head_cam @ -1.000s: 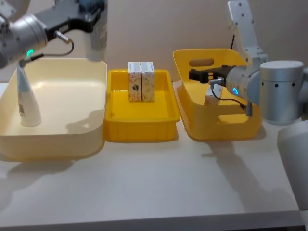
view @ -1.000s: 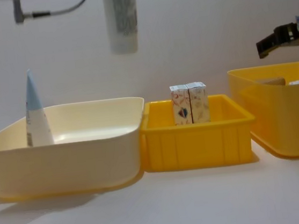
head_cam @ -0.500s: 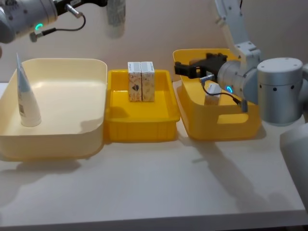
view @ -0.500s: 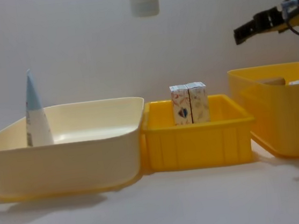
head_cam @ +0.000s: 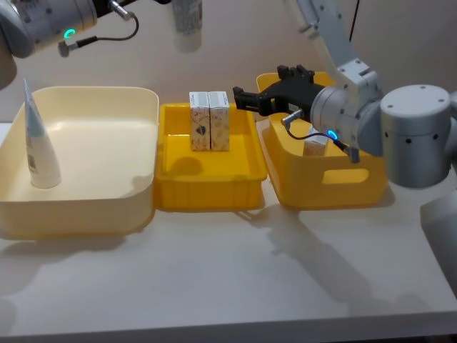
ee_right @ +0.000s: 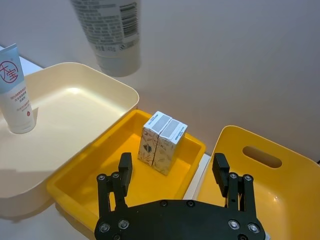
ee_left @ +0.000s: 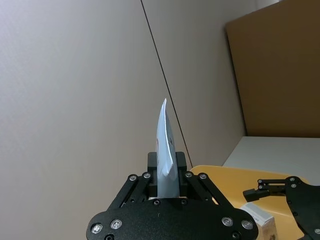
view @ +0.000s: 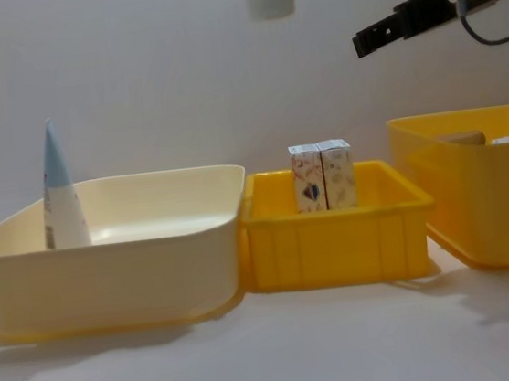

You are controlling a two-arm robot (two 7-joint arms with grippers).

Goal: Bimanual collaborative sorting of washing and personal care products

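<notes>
Honestly, the left gripper [ee_left: 167,167] is clamping its fingers on the squeeze tube [head_cam: 187,21] cap-down, high over the yellow tray [head_cam: 207,194] holding two cardboard boxes [head_cam: 209,121], while the right gripper [ee_right: 172,165] is hovering nearby, spread open, so a mistimed handover is risking a drop onto those boxes.

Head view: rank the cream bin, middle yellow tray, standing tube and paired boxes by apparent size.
1. Cream plastic bin, largest.
2. Shallow yellow plastic tray.
3. Standing pale blue-and-white squeeze tube and pair of patterned cardboard boxes: too alike to rank.
</notes>
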